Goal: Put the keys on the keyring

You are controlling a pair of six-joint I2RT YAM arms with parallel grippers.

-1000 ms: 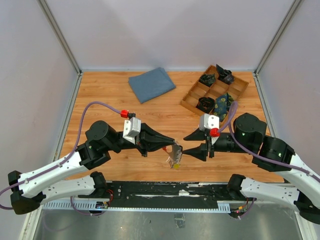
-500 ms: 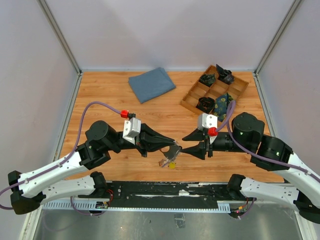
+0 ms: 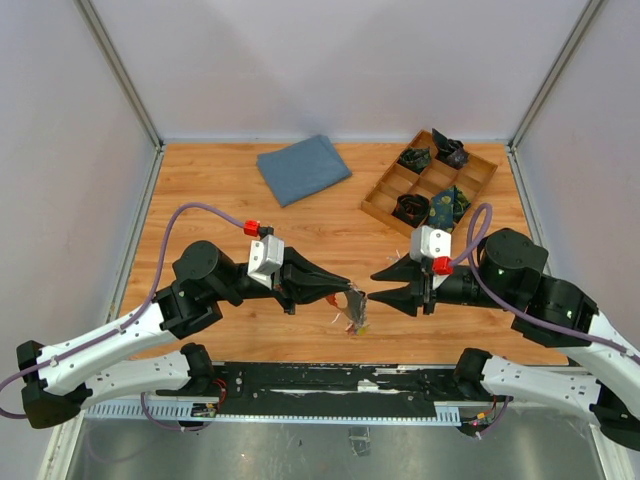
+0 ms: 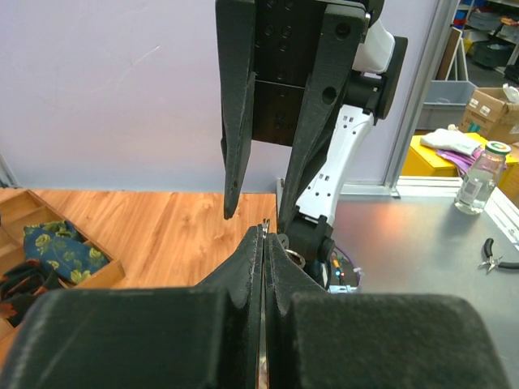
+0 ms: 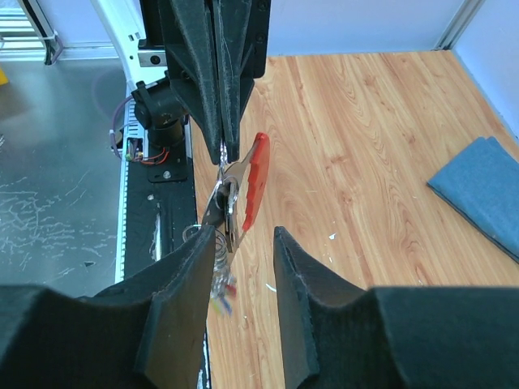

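My left gripper (image 3: 349, 290) is shut on the keys (image 3: 354, 312) and holds them above the table's front edge. In the right wrist view the silver keys (image 5: 228, 207) hang from the left fingers (image 5: 215, 89), with yellow and blue ends blurred lower down. The red keyring (image 5: 255, 180) hangs beside them on the same bunch. My right gripper (image 3: 370, 286) is open and empty, its tips just right of the bunch. In the right wrist view its fingertips (image 5: 195, 251) flank the hanging keys. In the left wrist view a thin metal edge (image 4: 264, 231) shows between the shut left fingers.
A wooden compartment tray (image 3: 385, 205) with dark and patterned items stands at the back right. A folded blue cloth (image 3: 303, 168) lies at the back middle. The black base rail (image 3: 330, 380) runs along the near edge below the keys.
The right arm has risen a little. The keys, swung down-left half a second ago, now hang straight under the left gripper.
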